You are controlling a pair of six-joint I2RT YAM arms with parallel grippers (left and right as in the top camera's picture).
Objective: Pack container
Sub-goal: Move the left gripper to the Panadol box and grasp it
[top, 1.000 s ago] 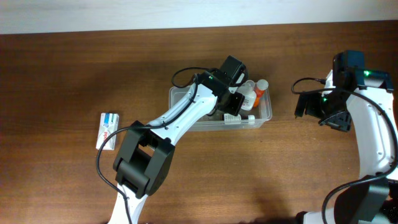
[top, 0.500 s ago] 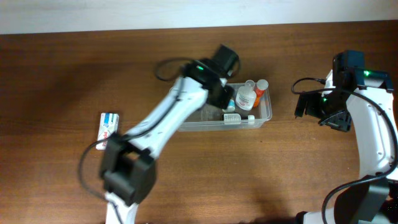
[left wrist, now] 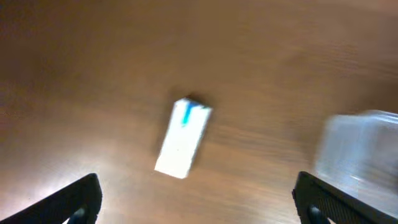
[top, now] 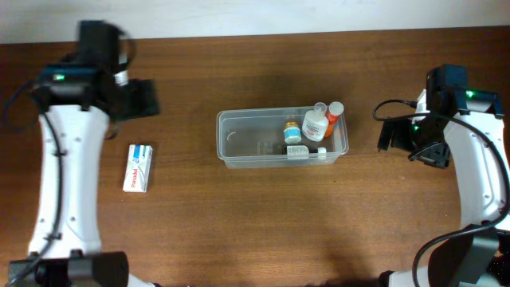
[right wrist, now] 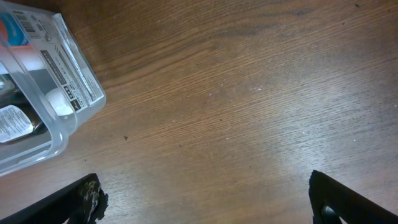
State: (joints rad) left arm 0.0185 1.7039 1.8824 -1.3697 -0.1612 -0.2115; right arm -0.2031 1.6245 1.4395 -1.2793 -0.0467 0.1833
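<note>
Left gripper, overhead view: hangs over the table at far left, well apart from the container; jaw spacing not legible from above. Right gripper sits near the container's right short end, not touching. Container lies mid-table, long axis left-right, with at least 3 small bottles crowded at its right end and its left half bare. 1 white-and-blue box lies flat on the table outside it, near the left gripper. Left wrist view (blurred): left gripper spread wide, nothing between the fingers; box ahead, container corner at right edge. Right wrist view: right gripper likewise spread and empty over bare wood; container corner at upper left, labels readable through the wall. Judgement: thin clear plastic, so probably light, smooth and somewhat slippery, walls flexing under a pinch. Load sits at 1 end, so a central lift would likely tip it. Best hold: over the rim at a short-end wall, close to a rounded corner where it should be stiffest.
</note>
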